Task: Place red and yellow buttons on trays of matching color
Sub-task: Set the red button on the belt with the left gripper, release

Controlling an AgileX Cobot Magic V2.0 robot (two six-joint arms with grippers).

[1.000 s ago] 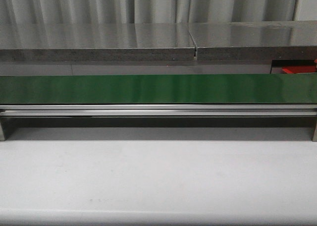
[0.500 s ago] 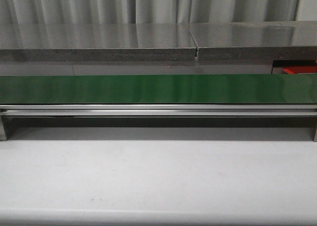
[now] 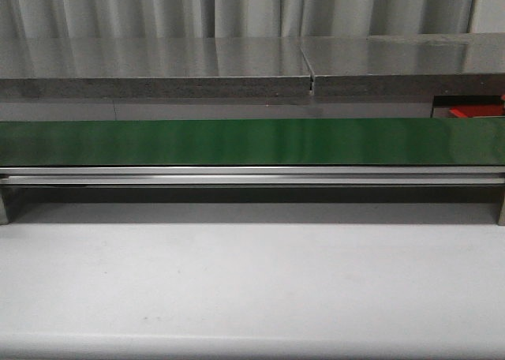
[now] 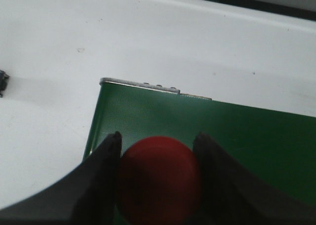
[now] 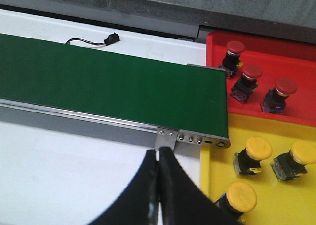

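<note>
The left gripper (image 4: 157, 158) hangs over the end of the green conveyor belt (image 4: 237, 136), its jaws spread just wide enough to take a red button (image 4: 159, 178) between them; both dark fingers (image 4: 101, 178) press against the button's rounded cap. The right gripper (image 5: 159, 173) hovers above the white bench (image 5: 64, 175) just in front of the belt's far end, its jaws drawn together with nothing between them (the two fingers meet at the tips).

Set against the front view of half a second ago, little differs: the belt (image 3: 252, 141) lies bare along its whole visible length, as before, and the only shift is in the sliver of red tray (image 3: 473, 110) at the right edge, where slightly more of it shows.

Beside the belt's right-hand end sit two trays, touching along one edge. The red tray (image 5: 296, 52) holds three red buttons (image 5: 252, 72), upright and set apart from one another. The yellow tray (image 5: 222, 136), nearer the gripper, holds three yellow buttons (image 5: 258, 148). A small black plug on a thin cable (image 5: 94, 41) lies on the bench behind the belt.

The bench (image 3: 252, 281) runs pale and smooth across the foreground. Behind the belt stands a grey, speckled shelf (image 3: 158, 68) with a seam in its top, and behind that hang grey curtains (image 3: 237, 9).
</note>
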